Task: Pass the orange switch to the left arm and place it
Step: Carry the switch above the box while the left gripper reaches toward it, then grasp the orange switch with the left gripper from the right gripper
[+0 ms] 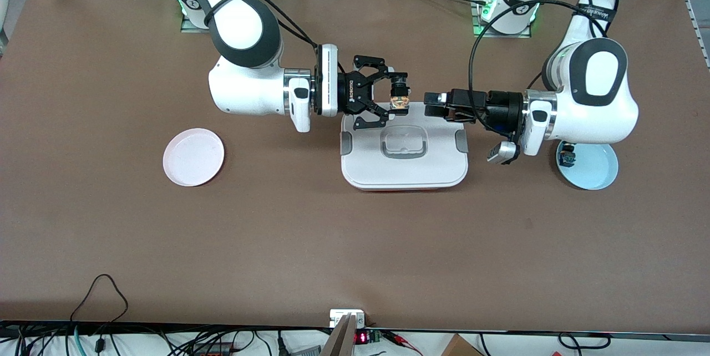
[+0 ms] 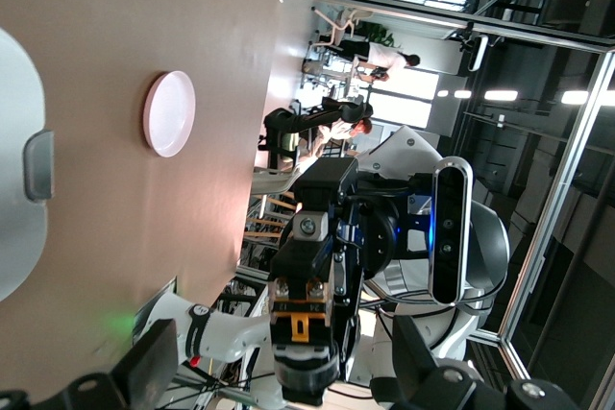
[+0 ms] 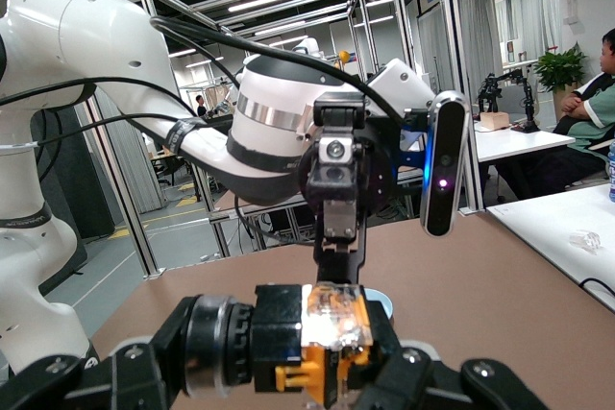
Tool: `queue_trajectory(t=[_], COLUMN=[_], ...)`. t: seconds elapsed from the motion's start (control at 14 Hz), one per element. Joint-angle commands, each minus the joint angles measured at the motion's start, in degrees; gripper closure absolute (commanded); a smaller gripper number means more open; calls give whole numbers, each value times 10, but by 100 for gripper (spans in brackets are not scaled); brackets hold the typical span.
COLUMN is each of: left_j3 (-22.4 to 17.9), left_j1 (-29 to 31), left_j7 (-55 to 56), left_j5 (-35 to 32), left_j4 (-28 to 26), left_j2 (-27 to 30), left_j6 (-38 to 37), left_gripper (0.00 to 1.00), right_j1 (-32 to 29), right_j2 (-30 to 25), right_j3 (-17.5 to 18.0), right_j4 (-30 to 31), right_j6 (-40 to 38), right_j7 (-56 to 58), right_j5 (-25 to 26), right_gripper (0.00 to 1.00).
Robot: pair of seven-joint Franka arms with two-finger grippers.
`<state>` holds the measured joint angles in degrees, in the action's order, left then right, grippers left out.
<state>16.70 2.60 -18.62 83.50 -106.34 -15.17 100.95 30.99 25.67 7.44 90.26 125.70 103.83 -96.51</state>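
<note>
Both arms are stretched out level over the table, wrists turned sideways so the grippers face each other head on above the box point(image 1: 404, 148). The right arm comes in from its base and its right gripper point(image 1: 395, 100) hangs over the box's edge nearest the robot bases. It's clenched on the orange switch point(image 1: 399, 102), which sits right between its fingertips; in the right wrist view you can see the switch point(image 3: 332, 333) pinched there with its body lying sideways. The left gripper point(image 1: 434, 105) is over the box's corner at about 1 o'clock from the handle, fingers spread apart and holding nothing, pointing straight at the switch with a small gap left. So from the left gripper the switch is at 9 o'clock in the front view, near but not touching.

Count: two arms, two grippers, one box and two plates. The pink plate point(image 1: 193, 157) is toward the right arm's end, at 9 o'clock from the box. The light blue plate point(image 1: 593, 167) is toward the left arm's end, at 3 o'clock from it. One orange switch, plus one other small dark switch point(image 1: 566, 156) sitting on the blue plate, half hidden under the left arm's wrist
</note>
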Motion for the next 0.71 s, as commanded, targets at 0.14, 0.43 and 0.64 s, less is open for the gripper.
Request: queue_trajectory(t=[0.14, 0.43, 0.64], left_j3=[61, 62, 62], left_j1=[1, 7, 7], left_j7=[-43, -61, -63], left_j5=[39, 38, 38], left_j4=[-34, -33, -32], left_j2=[19, 18, 17], left_j6=[82, 78, 78], left_gripper=[42, 87, 91], right_j1=[6, 7, 7], right_j2=[5, 6, 6], right_j3=[-2, -2, -2], right_j4=[-13, -13, -13], right_j6=[5, 8, 9], right_j7=[1, -2, 0], right_j5=[-9, -9, -9], right_gripper=[100, 100, 100])
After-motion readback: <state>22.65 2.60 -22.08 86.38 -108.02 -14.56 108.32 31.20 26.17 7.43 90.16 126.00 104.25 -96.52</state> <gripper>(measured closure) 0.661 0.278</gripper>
